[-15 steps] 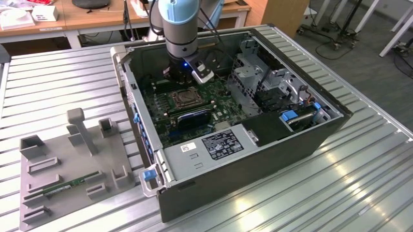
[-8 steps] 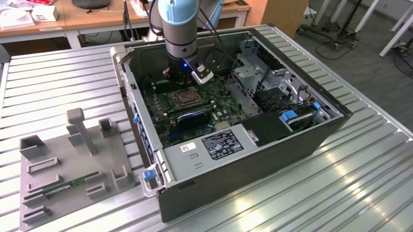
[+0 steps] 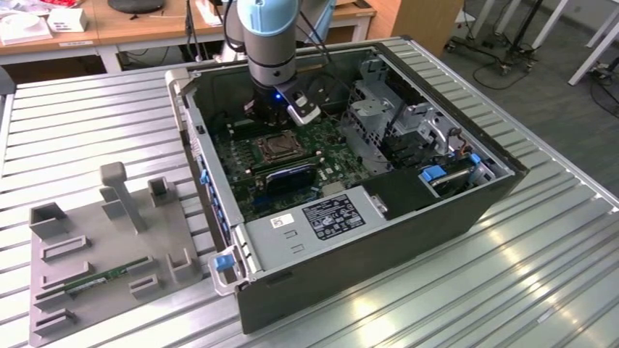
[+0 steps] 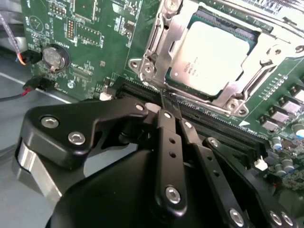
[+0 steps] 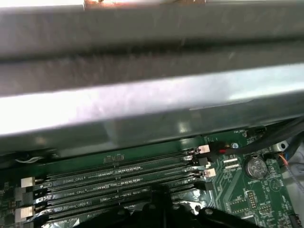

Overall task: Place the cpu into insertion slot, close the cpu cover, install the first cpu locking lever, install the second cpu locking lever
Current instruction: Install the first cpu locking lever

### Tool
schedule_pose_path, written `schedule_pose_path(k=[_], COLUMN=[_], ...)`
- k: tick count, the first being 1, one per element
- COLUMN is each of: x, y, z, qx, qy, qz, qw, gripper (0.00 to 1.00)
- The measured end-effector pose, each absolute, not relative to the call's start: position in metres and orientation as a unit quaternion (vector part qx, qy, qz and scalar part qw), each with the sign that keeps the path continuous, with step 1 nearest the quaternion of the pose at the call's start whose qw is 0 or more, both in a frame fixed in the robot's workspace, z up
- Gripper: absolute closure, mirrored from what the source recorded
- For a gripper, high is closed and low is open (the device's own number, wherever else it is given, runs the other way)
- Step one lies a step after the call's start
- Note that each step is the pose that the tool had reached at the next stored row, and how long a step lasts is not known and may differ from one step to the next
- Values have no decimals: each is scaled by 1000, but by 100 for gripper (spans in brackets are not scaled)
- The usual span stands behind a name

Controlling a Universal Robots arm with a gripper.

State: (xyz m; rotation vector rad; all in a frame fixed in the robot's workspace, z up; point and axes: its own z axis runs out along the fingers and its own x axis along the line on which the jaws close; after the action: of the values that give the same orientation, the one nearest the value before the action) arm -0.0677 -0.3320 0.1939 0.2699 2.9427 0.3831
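One arm reaches down into the open case [image 3: 416,210] in the exterior view, its gripper [image 3: 266,116] low over the board [image 3: 242,145], just beyond the slot [image 3: 275,148] toward the case's back wall. In the second wrist view the cpu [image 4: 216,57] sits in the slot, the cover [image 4: 164,45] lies down around it, and the gripper [image 4: 168,102] has its fingers pressed together, tips at the cover's near edge beside the memory slots [image 4: 213,128]. In the first wrist view the memory slots [image 5: 118,178] run below the case wall [image 5: 152,95], with a coin cell [image 5: 256,167] nearby.
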Motion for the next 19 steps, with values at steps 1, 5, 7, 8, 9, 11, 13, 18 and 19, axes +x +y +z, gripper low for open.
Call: schedule_pose_path(k=[1, 5, 7, 8, 9, 11, 13, 18, 19], x=[-68, -68, -68, -68, -68, -68, -68, -68, -68], y=[-332, -332, -332, -332, -332, -332, -332, -332, -332], z=[196, 204, 208, 209, 210, 210, 210, 210, 210], qx=[90, 90, 90, 90, 90, 90, 90, 90, 90], qy=[984, 984, 984, 984, 984, 984, 984, 984, 985], qz=[128, 128, 128, 128, 128, 128, 128, 128, 128], qw=[81, 81, 81, 81, 81, 81, 81, 81, 80], gripper=[89, 89, 89, 89, 89, 89, 89, 89, 89])
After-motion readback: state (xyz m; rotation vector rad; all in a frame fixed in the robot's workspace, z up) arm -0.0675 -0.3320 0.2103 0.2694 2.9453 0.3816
